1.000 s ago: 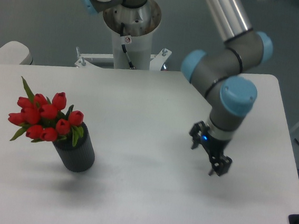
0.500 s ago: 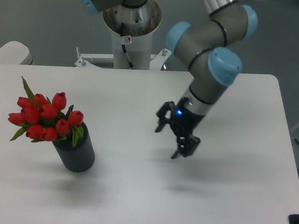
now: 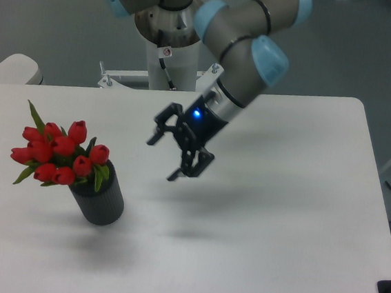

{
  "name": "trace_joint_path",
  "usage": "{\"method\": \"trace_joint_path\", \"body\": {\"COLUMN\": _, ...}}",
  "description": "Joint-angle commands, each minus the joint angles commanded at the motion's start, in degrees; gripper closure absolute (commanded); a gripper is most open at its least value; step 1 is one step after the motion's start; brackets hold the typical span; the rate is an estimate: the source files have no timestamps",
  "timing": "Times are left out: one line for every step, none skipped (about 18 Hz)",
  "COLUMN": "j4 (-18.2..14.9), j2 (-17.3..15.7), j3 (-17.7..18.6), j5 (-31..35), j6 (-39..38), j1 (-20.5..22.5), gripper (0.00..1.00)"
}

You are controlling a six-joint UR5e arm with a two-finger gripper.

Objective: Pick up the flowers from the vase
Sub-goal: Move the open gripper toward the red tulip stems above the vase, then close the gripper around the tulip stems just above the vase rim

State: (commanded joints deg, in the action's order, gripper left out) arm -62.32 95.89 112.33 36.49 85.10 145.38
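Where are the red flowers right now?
The flowers stand in the dark vase on the left part of the white table, with the open gripper apart from them on the right.

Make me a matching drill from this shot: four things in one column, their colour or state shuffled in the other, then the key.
Things:
1. flowers
2. vase
3. end effector
4. table

Colour or state:
A. white, flat
B. open, in the air, holding nothing
C. red buds, green leaves
D. dark grey, ribbed, upright

Pairs: 1-C, 2-D, 3-B, 4-A
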Motion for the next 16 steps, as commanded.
{"method": "trace_joint_path", "body": {"j4": 0.3, "j2": 0.1, "j3": 0.0, "j5": -1.8, "j6": -1.7, "j1": -0.8, "gripper": 0.0}}
{"method": "trace_joint_path", "body": {"j4": 0.4, "j2": 0.4, "j3": 0.0, "j5": -3.9, "j6": -2.9, "j1": -1.2, "gripper": 0.0}}
{"method": "trace_joint_path", "body": {"j4": 0.4, "j2": 0.7, "j3": -0.1, "j5": -6.4, "j6": -4.2, "j1": -1.8, "gripper": 0.0}}
{"method": "trace_joint_path", "body": {"j4": 0.5, "j2": 1.3, "j3": -0.2, "j5": -8.3, "j6": -5.5, "j1": -2.4, "gripper": 0.0}}
{"method": "trace_joint_path", "body": {"j4": 0.5, "j2": 2.1, "j3": -0.4, "j5": -9.9, "j6": -5.8, "j1": -2.6, "gripper": 0.0}}
{"method": "trace_joint_path", "body": {"j4": 0.6, "j2": 2.5, "j3": -0.5, "j5": -10.9, "j6": -5.8, "j1": -2.6, "gripper": 0.0}}
{"method": "trace_joint_path", "body": {"j4": 0.6, "j2": 3.2, "j3": -0.6, "j5": -11.7, "j6": -5.6, "j1": -3.1, "gripper": 0.0}}
{"method": "trace_joint_path", "body": {"j4": 0.7, "j2": 4.0, "j3": -0.7, "j5": -12.3, "j6": -5.1, "j1": -3.4, "gripper": 0.0}}
{"method": "trace_joint_path", "body": {"j4": 1.1, "j2": 4.8, "j3": -0.7, "j5": -12.4, "j6": -5.0, "j1": -4.0, "gripper": 0.0}}
{"method": "trace_joint_path", "body": {"j4": 2.5, "j2": 5.9, "j3": -1.0, "j5": -12.4, "j6": -5.0, "j1": -4.4, "gripper": 0.0}}
{"method": "trace_joint_path", "body": {"j4": 4.1, "j2": 6.8, "j3": -1.1, "j5": -12.4, "j6": -5.1, "j1": -4.9, "gripper": 0.0}}
{"method": "trace_joint_path", "body": {"j4": 5.1, "j2": 7.6, "j3": -1.3, "j5": -12.5, "j6": -5.2, "j1": -5.4, "gripper": 0.0}}
{"method": "trace_joint_path", "body": {"j4": 5.4, "j2": 8.3, "j3": -1.8, "j5": -12.8, "j6": -5.2, "j1": -5.7, "gripper": 0.0}}
{"method": "trace_joint_path", "body": {"j4": 5.5, "j2": 9.0, "j3": -2.2, "j5": -13.4, "j6": -5.4, "j1": -5.9, "gripper": 0.0}}
{"method": "trace_joint_path", "body": {"j4": 5.5, "j2": 9.8, "j3": -2.5, "j5": -14.1, "j6": -5.6, "j1": -6.5, "gripper": 0.0}}
{"method": "trace_joint_path", "body": {"j4": 5.5, "j2": 10.3, "j3": -2.8, "j5": -14.8, "j6": -5.8, "j1": -7.2, "gripper": 0.0}}
